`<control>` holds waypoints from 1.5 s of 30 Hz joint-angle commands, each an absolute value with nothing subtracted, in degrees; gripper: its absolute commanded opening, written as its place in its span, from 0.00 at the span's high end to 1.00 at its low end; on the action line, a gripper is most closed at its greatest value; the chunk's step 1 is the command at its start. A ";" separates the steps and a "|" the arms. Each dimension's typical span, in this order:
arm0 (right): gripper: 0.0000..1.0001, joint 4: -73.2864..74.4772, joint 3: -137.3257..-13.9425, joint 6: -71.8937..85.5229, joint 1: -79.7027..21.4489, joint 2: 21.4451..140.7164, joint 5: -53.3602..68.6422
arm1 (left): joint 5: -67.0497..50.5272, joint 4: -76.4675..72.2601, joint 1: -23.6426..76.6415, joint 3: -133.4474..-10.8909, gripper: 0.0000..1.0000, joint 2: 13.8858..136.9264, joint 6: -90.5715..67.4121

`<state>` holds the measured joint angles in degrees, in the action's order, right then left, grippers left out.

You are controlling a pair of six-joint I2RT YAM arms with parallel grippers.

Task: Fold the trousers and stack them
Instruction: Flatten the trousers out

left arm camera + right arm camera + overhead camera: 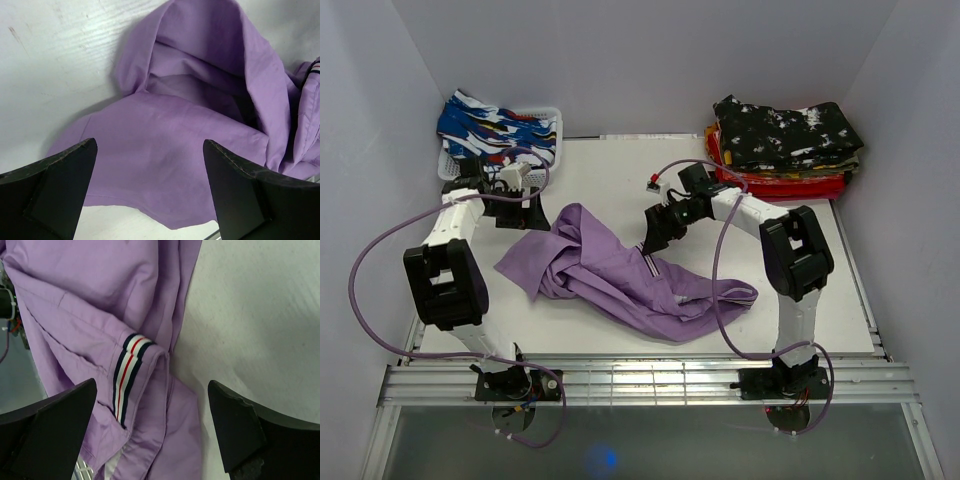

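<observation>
Two arms lean over crumpled purple trousers (620, 280), both end effectors wide open.
The left end effector (523, 212) points down at the far left corner of the garment, and the right end effector (657, 232) hangs over its far edge; both are dark, spread wide, and hold nothing. The trousers lie in the middle of the white surface (610, 165), soft, smooth and wrinkled, with a white, red and navy striped band (127, 372). Far left stands a white basket (556, 128) of patterned cloth (485, 125), far right a folded stack (785, 145).
</observation>
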<state>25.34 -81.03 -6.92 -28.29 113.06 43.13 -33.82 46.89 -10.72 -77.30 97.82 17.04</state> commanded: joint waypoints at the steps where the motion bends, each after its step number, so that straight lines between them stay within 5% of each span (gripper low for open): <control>1: 0.02 19.34 -85.07 -2.55 -28.30 115.31 48.95 | -34.19 47.99 -11.51 -74.89 0.02 94.31 16.70; 4: 0.11 17.41 -84.99 -0.89 -28.39 116.81 53.51 | -34.02 48.51 -12.22 -72.43 0.02 92.64 16.96; 8: 0.39 13.19 -81.57 1.93 -28.91 114.88 55.28 | -33.40 48.43 -12.92 -70.58 0.02 91.06 17.67; 12: 0.92 12.48 -80.60 1.93 -28.48 112.25 54.41 | -34.10 48.34 -13.01 -71.19 0.02 91.32 17.67; 28: 0.92 12.66 -74.88 2.37 -17.86 92.56 45.98 | -36.65 46.76 -13.01 -74.97 0.02 93.34 15.47; 40: 0.92 16.61 -84.10 -22.84 -7.12 95.35 19.18 | -36.39 44.91 -12.92 -78.39 0.02 94.83 14.67; 42: 0.82 22.65 -89.61 -23.12 -7.47 98.78 16.54 | -35.86 46.23 -12.75 -79.01 0.02 95.18 15.46; 44: 0.51 28.53 -93.93 -23.55 -7.56 101.32 16.17 | -35.25 47.45 -12.39 -79.19 0.02 95.10 17.39; 45: 0.45 34.22 -96.91 -23.90 -7.56 101.77 16.78 | -34.98 49.03 -12.22 -79.10 0.02 95.01 18.36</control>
<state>23.46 -89.82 -19.70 -7.18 100.68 20.40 -35.03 46.26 -12.75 -77.43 95.39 15.57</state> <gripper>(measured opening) 0.509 0.978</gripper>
